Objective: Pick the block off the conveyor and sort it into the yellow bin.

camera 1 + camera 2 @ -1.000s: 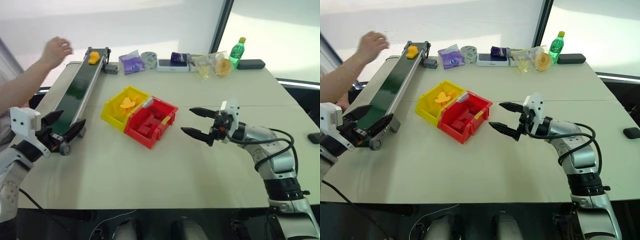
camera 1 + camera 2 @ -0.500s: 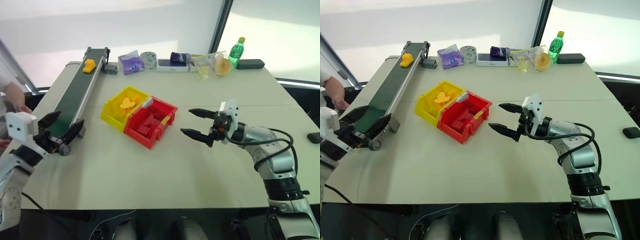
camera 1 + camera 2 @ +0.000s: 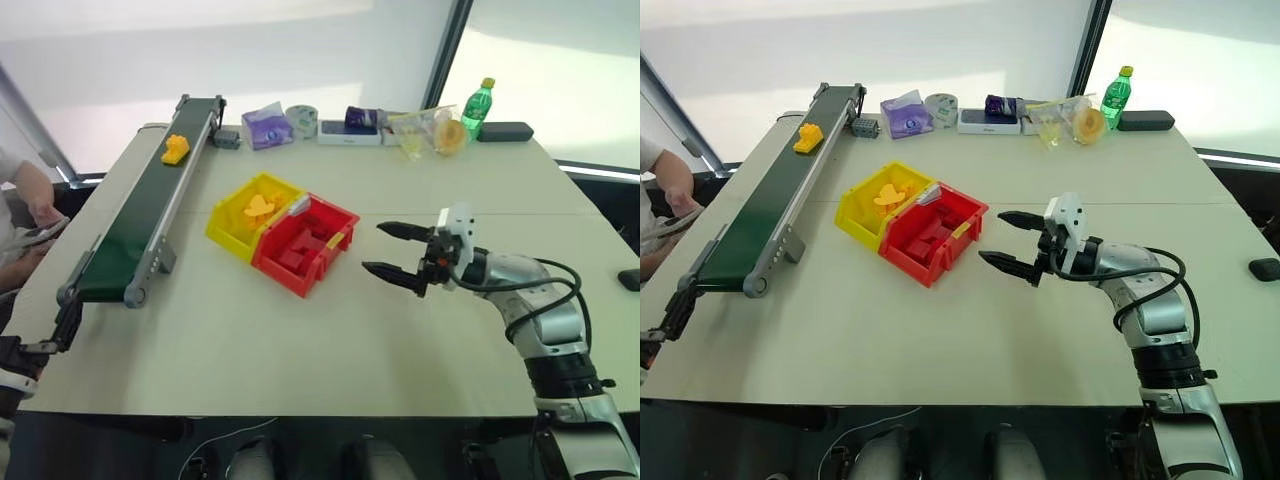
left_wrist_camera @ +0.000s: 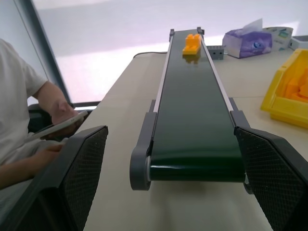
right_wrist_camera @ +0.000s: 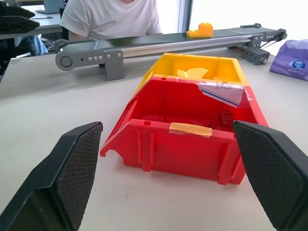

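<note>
At the conveyor's (image 3: 140, 220) far end the block (image 3: 176, 149) rides the belt, straight ahead of the left gripper (image 4: 173, 192), fingers wide apart, empty, past the near roller; the right gripper (image 3: 397, 251), spread too, faces the red bin (image 3: 305, 240), farther off

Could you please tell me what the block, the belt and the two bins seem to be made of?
Block: likely moulded plastic, glossy orange-yellow with studs. Belt: looks like rubber or PVC, dark green with a slight sheen; its rails look like grey metal. Yellow bin and red bin: apparently moulded plastic, smooth with ribbed walls.
</note>
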Motion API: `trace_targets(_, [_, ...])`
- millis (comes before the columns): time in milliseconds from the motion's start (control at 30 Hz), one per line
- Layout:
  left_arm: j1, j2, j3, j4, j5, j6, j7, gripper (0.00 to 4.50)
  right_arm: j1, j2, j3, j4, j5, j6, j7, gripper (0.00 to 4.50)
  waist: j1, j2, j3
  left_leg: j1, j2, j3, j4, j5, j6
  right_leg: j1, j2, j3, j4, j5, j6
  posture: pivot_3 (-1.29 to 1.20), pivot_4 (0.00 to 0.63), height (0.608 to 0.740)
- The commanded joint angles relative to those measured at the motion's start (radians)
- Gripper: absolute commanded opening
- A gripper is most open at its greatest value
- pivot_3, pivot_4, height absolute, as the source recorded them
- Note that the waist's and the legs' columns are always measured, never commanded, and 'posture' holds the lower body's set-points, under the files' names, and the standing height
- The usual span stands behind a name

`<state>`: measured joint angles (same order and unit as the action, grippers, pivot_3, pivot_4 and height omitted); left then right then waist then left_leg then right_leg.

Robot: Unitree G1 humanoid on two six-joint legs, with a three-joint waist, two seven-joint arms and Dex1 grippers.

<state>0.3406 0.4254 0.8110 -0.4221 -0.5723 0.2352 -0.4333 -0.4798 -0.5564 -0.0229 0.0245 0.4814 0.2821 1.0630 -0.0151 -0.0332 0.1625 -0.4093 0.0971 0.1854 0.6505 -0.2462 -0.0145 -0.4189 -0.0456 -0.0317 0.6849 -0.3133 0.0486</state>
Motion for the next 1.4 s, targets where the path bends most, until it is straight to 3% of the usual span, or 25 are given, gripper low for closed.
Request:
trace_targets(33, [-0.005,0.017,0.004,-0.033,-0.019,-0.021,-0.004,4.43,-0.031,0.001,-0.016,0.005,0.002,-0.028,0.013,4.50,-0.003,0.000,0.000,0.000,0.000,0.000,0.000,0.000,0.000,0.000,0.000,0.000,0.000,0.000,0.000,0.00,0.150,0.740])
trace_targets(633, [-0.064,0.072,-0.014,0.008,-0.034,0.003,0.003,4.43,-0.016,0.006,-0.017,0.029,-0.003,-0.065,0.019,4.50,-0.003,0.000,0.000,0.000,0.000,0.000,-0.001,0.000,-0.001,0.000,0.000,0.000,0.000,0.000,0.000,0.00,0.150,0.740])
trace_targets(733, [-0.105,0.142,-0.039,0.030,-0.024,0.074,0.007,4.43,-0.017,0.007,-0.016,0.034,-0.004,-0.070,0.023,4.50,-0.001,0.000,0.000,0.000,0.000,0.000,-0.001,0.000,-0.001,0.000,0.001,0.000,0.000,0.000,0.000,0.00,0.150,0.740])
trace_targets(967, [-0.355,0.382,-0.144,0.214,-0.031,0.310,0.007,4.43,-0.033,0.022,0.001,0.029,-0.011,-0.063,0.012,4.50,-0.002,0.000,0.000,0.000,0.000,0.001,-0.001,0.001,-0.003,0.000,0.000,0.000,0.000,0.000,0.000,0.00,0.150,0.740])
trace_targets(1233, [-0.610,0.504,-0.354,0.501,0.086,0.364,-0.068,4.43,-0.038,0.017,0.000,-0.009,-0.005,-0.030,-0.010,4.50,-0.004,0.000,0.000,0.000,0.000,0.003,-0.003,0.003,-0.005,-0.003,0.001,0.000,0.000,0.000,0.000,0.00,0.150,0.740])
trace_targets(1400, [-0.706,0.496,-0.435,0.632,0.139,0.341,-0.121,4.43,-0.019,0.012,-0.007,-0.048,0.002,-0.005,-0.028,4.50,-0.003,0.000,0.000,-0.001,0.000,0.004,-0.003,0.003,-0.005,-0.004,0.001,0.000,0.000,0.000,0.000,0.00,0.150,0.740])
